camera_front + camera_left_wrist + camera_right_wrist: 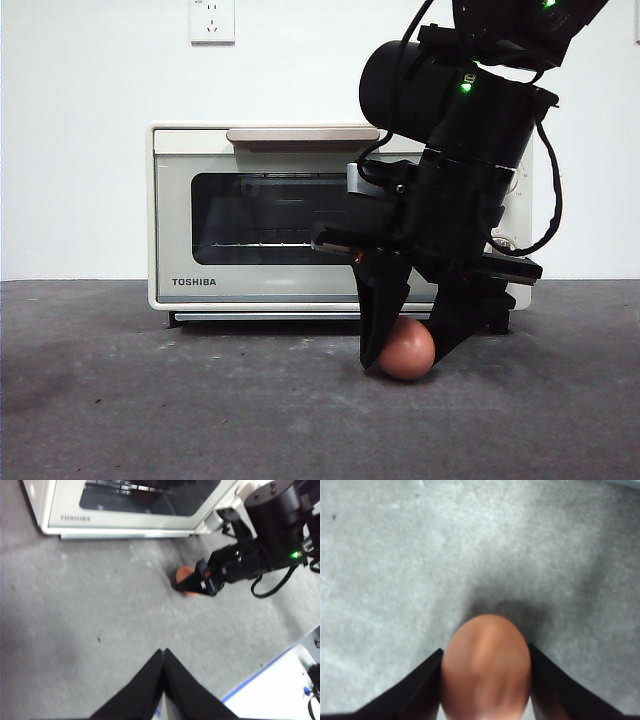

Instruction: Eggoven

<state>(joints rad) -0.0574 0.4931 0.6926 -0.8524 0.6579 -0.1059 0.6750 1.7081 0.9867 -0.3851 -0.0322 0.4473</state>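
A reddish-brown egg [408, 347] lies on the grey table in front of the right part of the cream Toshiba oven [250, 210], whose dark glass door is closed. My right gripper [405, 360] comes down from above, one black jaw on each side of the egg. In the right wrist view both jaws touch the sides of the egg [485, 665], and the right gripper [485, 650] is shut on it. The left wrist view looks down from a distance on the oven [125, 525], the egg [183, 572] and the right gripper [194, 584]. My left gripper [163, 652] is shut and holds nothing.
The oven stands against a white wall with a socket [212, 20] above it. The grey mat [150, 400] stretches out in front of the oven. A blue-lined table edge [260, 672] shows in the left wrist view.
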